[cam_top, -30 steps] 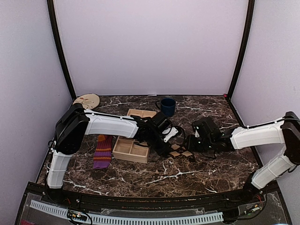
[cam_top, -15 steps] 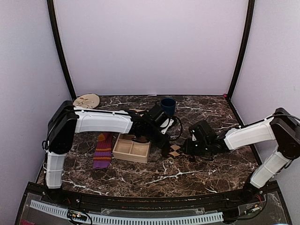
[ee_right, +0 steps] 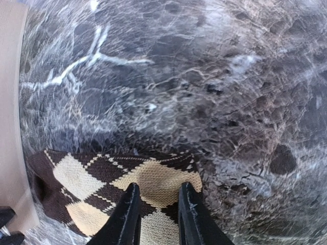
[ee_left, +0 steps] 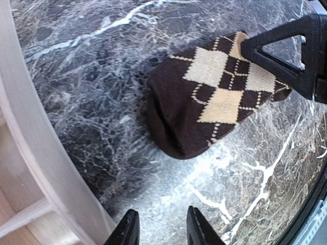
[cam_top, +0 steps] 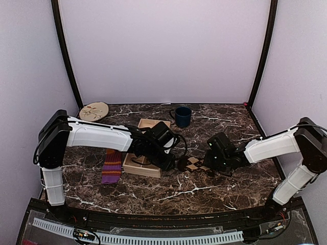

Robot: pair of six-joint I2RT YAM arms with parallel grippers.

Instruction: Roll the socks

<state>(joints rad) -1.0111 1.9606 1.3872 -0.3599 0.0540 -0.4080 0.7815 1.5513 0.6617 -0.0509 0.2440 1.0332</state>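
**Left gripper (ee_left: 161,212) lets go and backs off the argyle sock (ee_left: 214,107)**

Since a second ago the left arm has swung back toward its own side. Its elbow sits further left. Its gripper, which was down on the argyle sock, has pulled clear and now stops just short of the sock's dark rounded end. The right gripper (ee_right: 159,188) has crept in a little from the right over the same time.

The left jaws stand apart with bare marble of the table (cam_top: 204,191) between them and nothing held. They are just beside the wall of the tray (ee_left: 20,153), which curves past on the left of the wrist view.

The argyle sock lies on the table near the middle, to the right of the tray and between the two grippers. It is a short, thick shape, with the diamonds uppermost and the dark end toward the left gripper.

The right gripper is down on the other end. Its fingertips rest on a tan diamond with a narrow strip of fabric between them. Whether they pinch the fabric or only press on it cannot be told.

The striped sock (cam_top: 112,166) lies flat to the left of the tray, well apart from both grippers, its far end hidden under the left arm. A mug (cam_top: 182,116) stands near the back, and a plate (cam_top: 94,109) lies in the back left corner.
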